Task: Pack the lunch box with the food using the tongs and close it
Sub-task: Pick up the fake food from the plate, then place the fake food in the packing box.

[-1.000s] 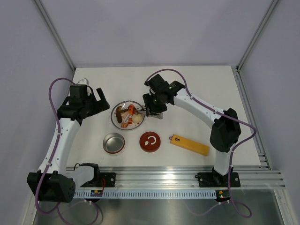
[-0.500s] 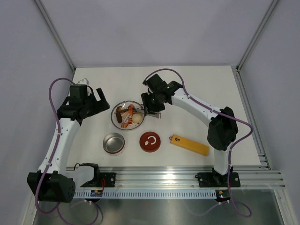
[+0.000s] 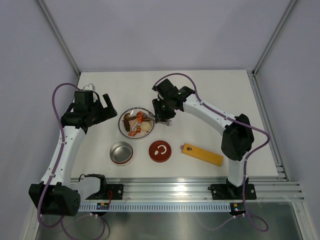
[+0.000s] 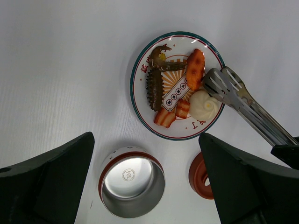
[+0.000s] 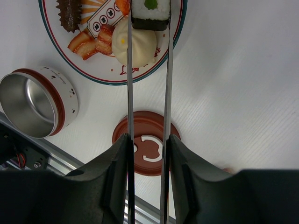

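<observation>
My right gripper (image 5: 148, 140) is shut on the silver tongs (image 5: 130, 70), one finger pressing on each arm. The tong tips pinch a dark-wrapped white rice roll (image 5: 149, 10) over the plate (image 5: 180, 32), just above a cream bun (image 5: 138, 44). More food lies on the plate (image 4: 135, 93): a brown ridged piece (image 4: 154, 88), an orange piece (image 4: 195, 69) and bacon-like bits (image 4: 164, 117). The lunch box (image 4: 131, 186) stands open with only bare steel inside, and its red lid (image 3: 160, 151) lies to its right. My left gripper (image 4: 145, 136) hangs open above the box and holds nothing.
A long yellow-orange bar (image 3: 202, 154) lies on the table right of the lid. An aluminium rail (image 3: 190, 187) runs along the near edge. Grey walls close in the back and both sides.
My right gripper has squeezed the tongs narrower, so their tips now clamp the rice roll. The right arm has shifted slightly left toward the plate. The left arm has stayed still.
</observation>
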You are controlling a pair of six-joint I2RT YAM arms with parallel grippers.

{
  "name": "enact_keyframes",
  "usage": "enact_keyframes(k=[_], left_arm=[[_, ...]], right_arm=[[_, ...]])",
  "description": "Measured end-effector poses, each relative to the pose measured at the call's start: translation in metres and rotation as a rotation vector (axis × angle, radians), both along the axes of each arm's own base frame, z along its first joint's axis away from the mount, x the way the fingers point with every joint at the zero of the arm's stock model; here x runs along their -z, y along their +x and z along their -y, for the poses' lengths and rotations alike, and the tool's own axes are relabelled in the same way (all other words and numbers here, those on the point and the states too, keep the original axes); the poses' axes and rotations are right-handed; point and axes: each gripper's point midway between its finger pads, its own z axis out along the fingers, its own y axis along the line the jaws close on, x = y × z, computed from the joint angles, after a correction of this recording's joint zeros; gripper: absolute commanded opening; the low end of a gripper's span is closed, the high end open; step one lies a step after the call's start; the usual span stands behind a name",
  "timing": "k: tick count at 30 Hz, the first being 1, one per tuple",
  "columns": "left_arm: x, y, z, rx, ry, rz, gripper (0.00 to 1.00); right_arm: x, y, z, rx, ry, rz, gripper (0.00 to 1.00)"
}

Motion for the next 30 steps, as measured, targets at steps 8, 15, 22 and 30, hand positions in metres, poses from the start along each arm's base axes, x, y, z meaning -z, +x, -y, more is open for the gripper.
enact_keyframes(k=[8, 15, 22, 30], left_arm=[[0.0, 0.0, -0.001, -0.004, 0.006, 0.0, 0.99], [0.0, 0.0, -0.005, -0.018, 0.02, 0.0, 0.99], [-0.002, -0.001, -0.007, -0.026, 0.028, -0.004, 0.99], [-0.011, -0.003, -0.011, -0.045, 0.041, -0.007, 0.99]], right_arm=[[-0.016, -0.002, 0.001, -0.01, 0.019, 0.027, 0.25], [-0.038, -0.012, 0.0, -0.032, 0.047, 0.061, 0.25], [-0.05, -0.028, -0.008, -0.083, 0.06, 0.085, 0.25], [-0.062, -0.062, -0.018, -0.17, 0.076, 0.108, 0.25]])
